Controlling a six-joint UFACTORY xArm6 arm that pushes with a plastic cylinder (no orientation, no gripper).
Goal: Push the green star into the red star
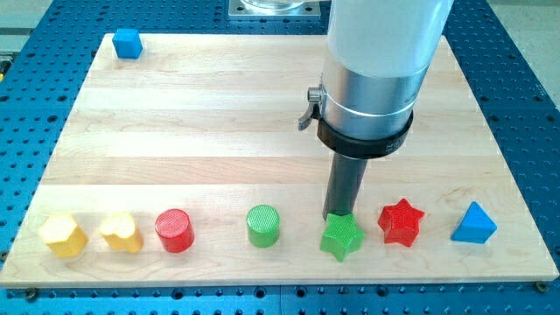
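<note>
The green star [341,237] lies near the view's bottom edge of the wooden board, right of centre. The red star [401,221] lies just to its right, a small gap apart. My tip [336,216] comes down from the large white and silver arm and sits right at the green star's upper-left edge, touching or nearly touching it. The rod is dark and upright.
Along the view's bottom row, from left: a yellow block [63,234], a yellow heart-like block [121,232], a red cylinder [174,230], a green cylinder [262,226], and a blue triangle [474,223] at far right. A blue cube [128,43] sits at top left.
</note>
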